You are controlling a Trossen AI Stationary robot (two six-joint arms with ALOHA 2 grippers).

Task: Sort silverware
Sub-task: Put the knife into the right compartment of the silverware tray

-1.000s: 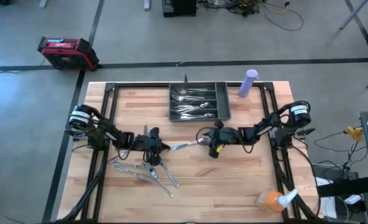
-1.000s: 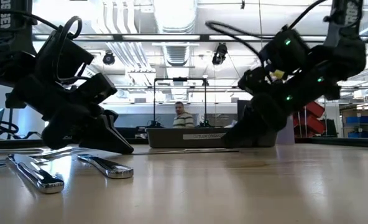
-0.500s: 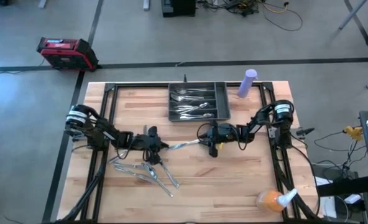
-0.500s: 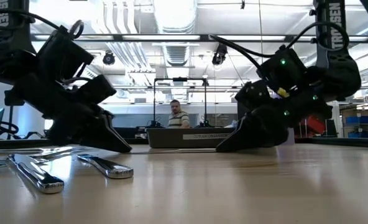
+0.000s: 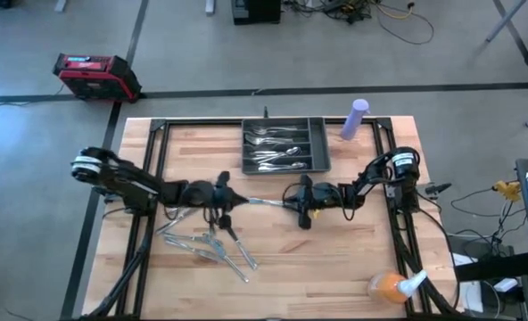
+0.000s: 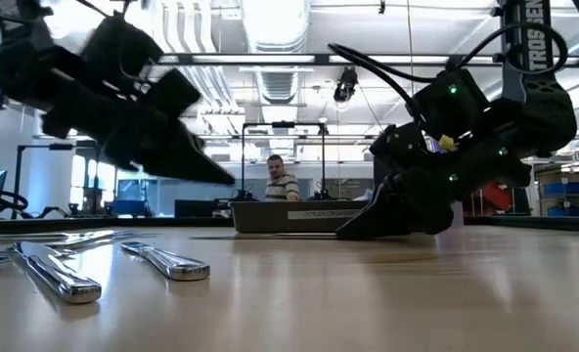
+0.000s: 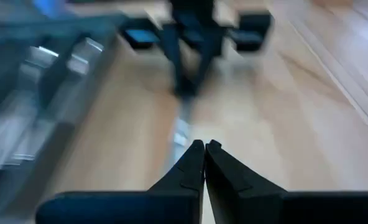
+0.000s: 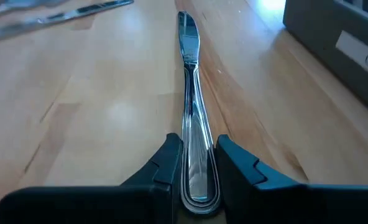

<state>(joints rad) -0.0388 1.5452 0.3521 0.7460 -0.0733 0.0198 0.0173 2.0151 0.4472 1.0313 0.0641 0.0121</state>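
Observation:
A silver knife [image 5: 264, 201] lies on the wood between my two grippers, its blade [image 8: 186, 31] pointing toward the table's left. My right gripper [image 5: 288, 201] is low at the table, shut on the knife's handle end. My left gripper [image 5: 235, 197] is shut on nothing and hovers above the table [image 6: 226, 179], just left of the blade tip. More silverware [image 5: 209, 246] lies loose on the wood near the front left. The dark tray [image 5: 286, 167] at the far middle holds several pieces in its compartments. My right gripper pinches the knife's handle [image 8: 196, 163] near its butt end, one finger on each long edge. The fingers come almost level from the table's right and lie along the knife. The knife stretches out ahead of them, flat and close along the tabletop.
A purple bottle [image 5: 357, 118] stands right of the tray at the far edge. An orange object with a spray bottle [image 5: 391, 285] sits at the near right corner. Bare wood lies between the tray and the knife. A person [image 6: 287, 182] shows in the room behind.
My left gripper has risen from the table. My right gripper has slid a little toward the table's left and stayed low on the handle. The knife now lies level across the table, its blade end swung slightly toward the far edge.

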